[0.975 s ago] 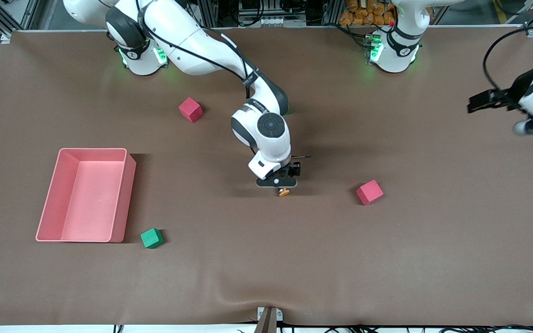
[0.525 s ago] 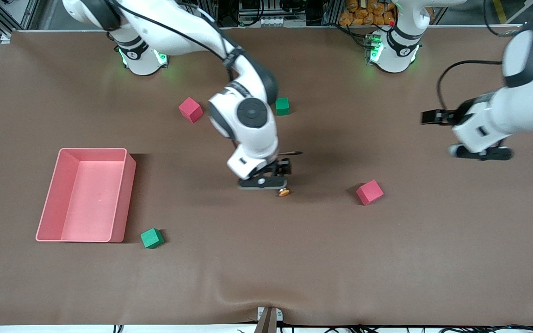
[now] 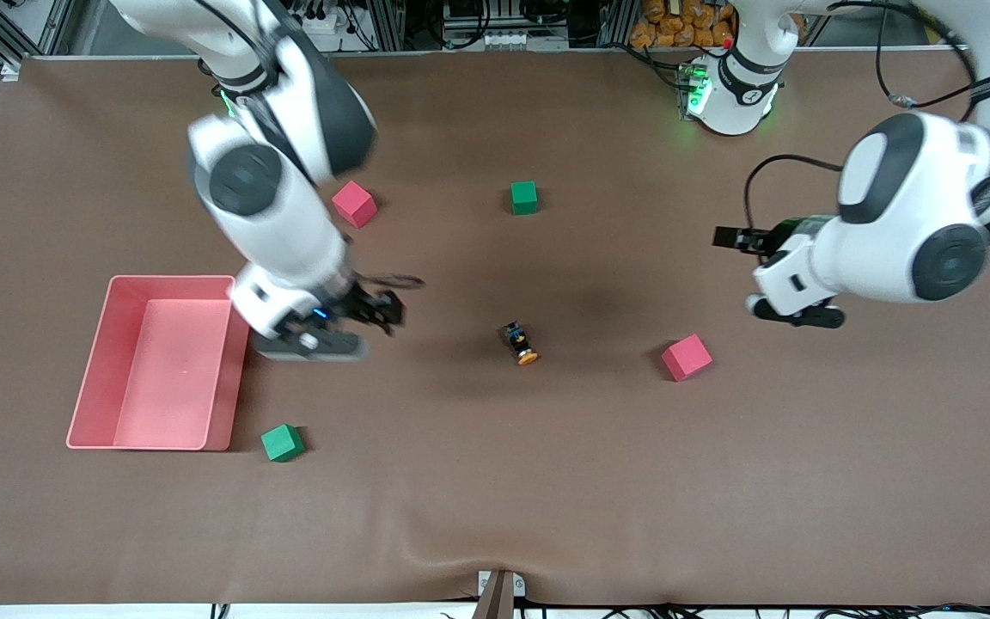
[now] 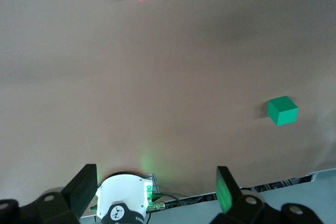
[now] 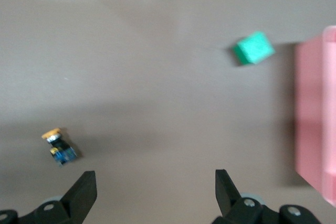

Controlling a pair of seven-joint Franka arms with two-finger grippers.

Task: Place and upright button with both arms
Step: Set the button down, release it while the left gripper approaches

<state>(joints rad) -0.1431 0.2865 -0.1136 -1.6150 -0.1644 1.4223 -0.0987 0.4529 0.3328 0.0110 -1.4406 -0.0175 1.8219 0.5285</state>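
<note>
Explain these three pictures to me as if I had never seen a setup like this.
Two white robot arms stand at a brown table. The large picture looks down from across it; the two small ones come from cameras on each arm's wrist. Each arm ends in a two-finger grasping tool. The right tool is open and empty beside the pink tray. The left tool is open and empty too, above a red cube. Neither holds anything. The button, with its orange cap, lies on its side mid-table. Also on the table are another red cube and two green cubes, one nearer the bases and one by the tray.
</note>
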